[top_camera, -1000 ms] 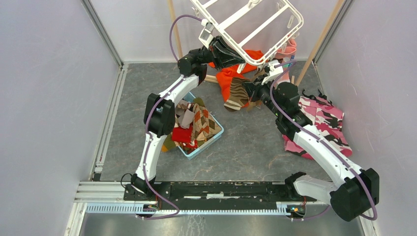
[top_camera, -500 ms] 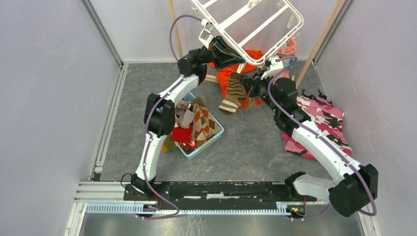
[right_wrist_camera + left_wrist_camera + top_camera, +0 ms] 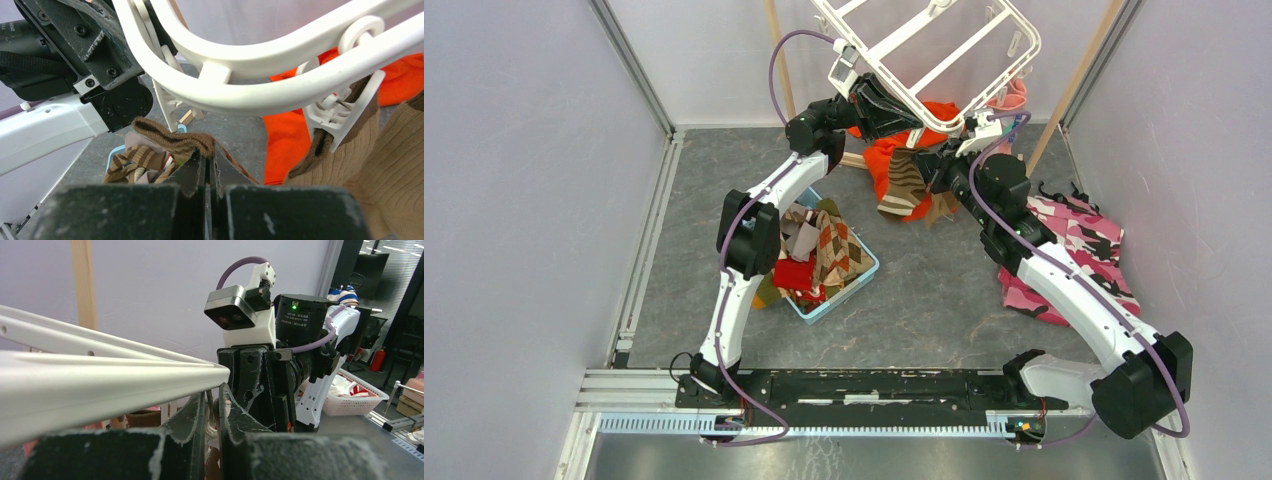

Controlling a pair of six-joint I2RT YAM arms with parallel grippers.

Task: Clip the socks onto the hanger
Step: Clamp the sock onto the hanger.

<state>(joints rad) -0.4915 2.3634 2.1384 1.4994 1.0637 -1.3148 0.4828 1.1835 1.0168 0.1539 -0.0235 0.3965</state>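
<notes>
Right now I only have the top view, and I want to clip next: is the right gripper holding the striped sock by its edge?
Observer: Yes. The right gripper is shut on the striped sock at its brown rim, which bunches just above the fingertips.
Operator: Is a clip near it?
Observer: A clip hangs from the hanger with its tip right at that rim. I can't tell if it bites.
Operator: And the one beside it?
Observer: The next clip, further right in the right wrist view, already pinches a tan sock.
</notes>
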